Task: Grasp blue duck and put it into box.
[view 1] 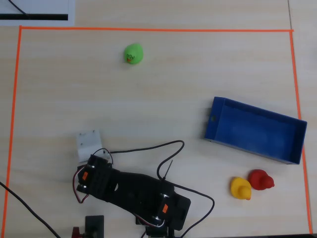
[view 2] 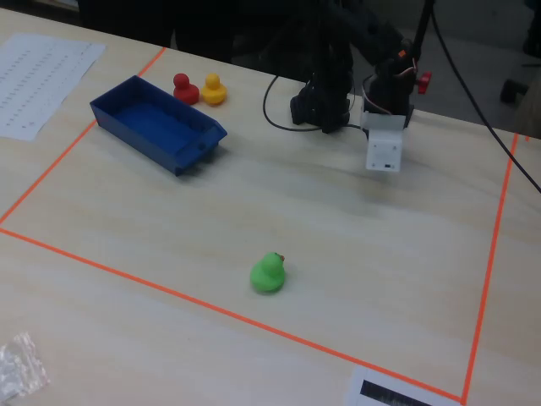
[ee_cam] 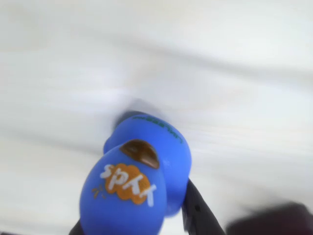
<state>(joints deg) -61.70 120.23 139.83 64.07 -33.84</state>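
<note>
In the wrist view my gripper [ee_cam: 137, 221] is shut on the blue duck [ee_cam: 134, 186], which has a dark-orange beak and an orange label. A black finger [ee_cam: 195, 211] presses its right side. The duck is held above the blurred table. In the overhead and fixed views the duck is hidden by the gripper. The box, a long dark-blue tray [view 1: 214, 119] [view 2: 193, 156], stands empty and well apart from the gripper, at the right of the overhead view.
A green duck [view 1: 132, 53] [view 2: 269, 273] sits alone far from the arm. A yellow duck [view 1: 240, 188] [view 2: 213, 89] and a red duck [view 1: 260, 179] [view 2: 182, 86] sit beside the box. Orange tape [view 1: 148, 29] frames the table. Black cables [view 1: 163, 148] loop by the arm.
</note>
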